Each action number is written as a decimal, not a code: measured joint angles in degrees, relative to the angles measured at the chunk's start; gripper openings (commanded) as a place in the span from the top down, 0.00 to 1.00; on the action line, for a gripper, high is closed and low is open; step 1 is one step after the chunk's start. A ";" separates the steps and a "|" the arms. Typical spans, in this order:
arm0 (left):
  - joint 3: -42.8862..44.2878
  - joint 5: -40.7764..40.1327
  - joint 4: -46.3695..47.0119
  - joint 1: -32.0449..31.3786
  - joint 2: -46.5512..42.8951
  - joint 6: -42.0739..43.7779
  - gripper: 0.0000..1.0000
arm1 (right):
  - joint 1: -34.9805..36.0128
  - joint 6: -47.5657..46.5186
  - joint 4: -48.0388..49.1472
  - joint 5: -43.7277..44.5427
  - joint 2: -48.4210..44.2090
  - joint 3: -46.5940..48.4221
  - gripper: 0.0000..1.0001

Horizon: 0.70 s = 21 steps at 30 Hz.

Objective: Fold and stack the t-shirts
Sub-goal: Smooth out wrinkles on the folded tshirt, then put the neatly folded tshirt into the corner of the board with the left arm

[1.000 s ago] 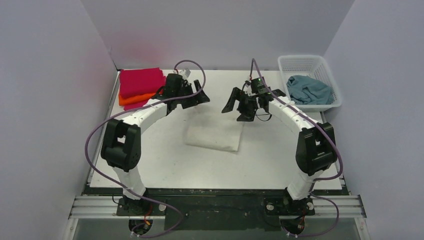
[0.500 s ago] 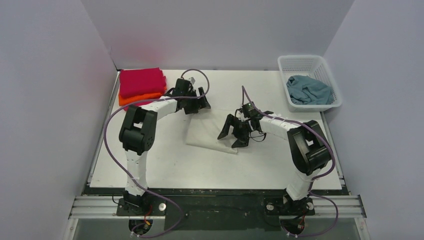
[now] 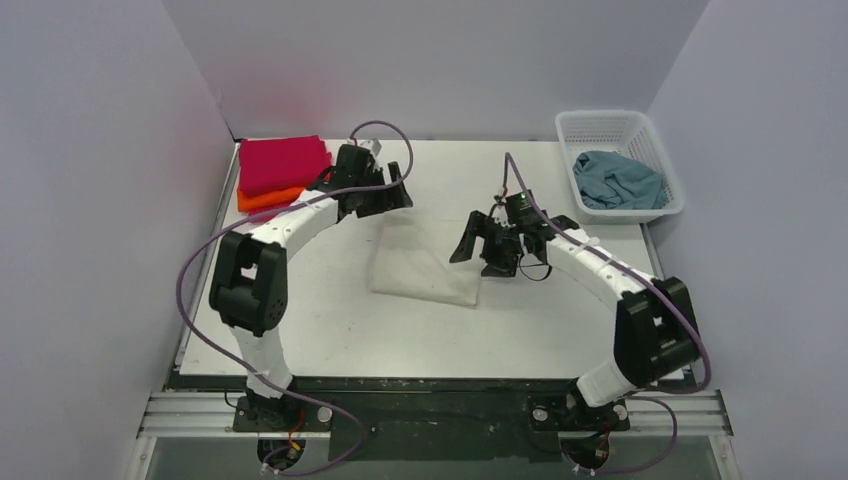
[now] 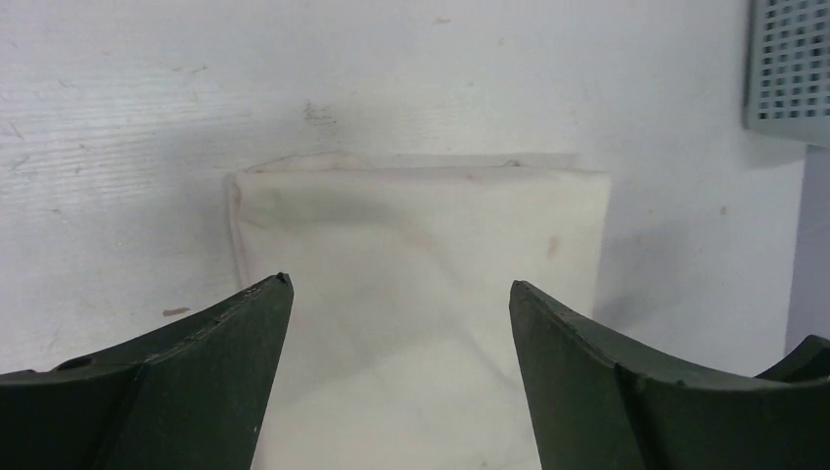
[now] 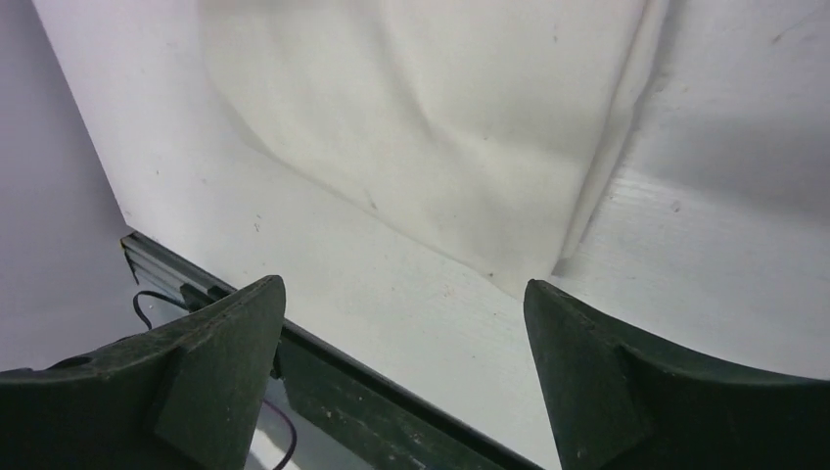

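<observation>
A cream t-shirt (image 3: 425, 268) lies folded into a flat rectangle at the table's middle; it also shows in the left wrist view (image 4: 411, 255) and the right wrist view (image 5: 431, 108). My left gripper (image 3: 392, 198) is open and empty above its far left corner. My right gripper (image 3: 478, 250) is open and empty above its right edge. A magenta-pink t-shirt (image 3: 283, 161) lies folded on an orange one (image 3: 268, 197) at the back left. A grey-blue t-shirt (image 3: 617, 180) lies crumpled in the basket.
The white mesh basket (image 3: 612, 125) stands at the back right, its corner in the left wrist view (image 4: 791, 69). Grey walls close the left, back and right. The table's black front rail (image 5: 323, 377) shows in the right wrist view.
My right gripper dropped to the cream shirt's right edge, then rose and pulled back a little. My left gripper dipped toward the shirt's far corner and came back. The shirt stays flat.
</observation>
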 measured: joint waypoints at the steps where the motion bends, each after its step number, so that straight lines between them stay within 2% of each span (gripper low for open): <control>1: -0.76 -0.74 -0.17 -0.26 -2.73 0.39 0.08 | -0.04 -0.83 -0.57 1.36 -2.67 0.31 0.12; 5: -4.63 -4.11 -0.66 -1.57 -14.10 1.42 0.08 | -0.44 -3.19 -2.71 7.80 -13.16 0.07 0.09; 9: -8.59 -8.59 -1.86 -1.77 -20.26 2.43 0.08 | -3.19 -3.80 -4.37 14.99 -24.46 -5.07 0.05; 13: -11.82 -10.64 -3.82 -1.46 -19.06 2.58 0.09 | -5.97 -4.74 -10.01 23.04 -32.28 -8.22 0.02; 19: -13.27 -10.10 -5.95 -1.44 -10.84 2.58 0.09 | -7.74 -5.81 -15.45 34.14 -42.38 -9.77 0.00; 21: -13.31 -9.35 -6.10 -1.49 -8.11 2.56 0.13 | -8.00 -5.86 -16.22 36.17 -44.65 -10.51 0.00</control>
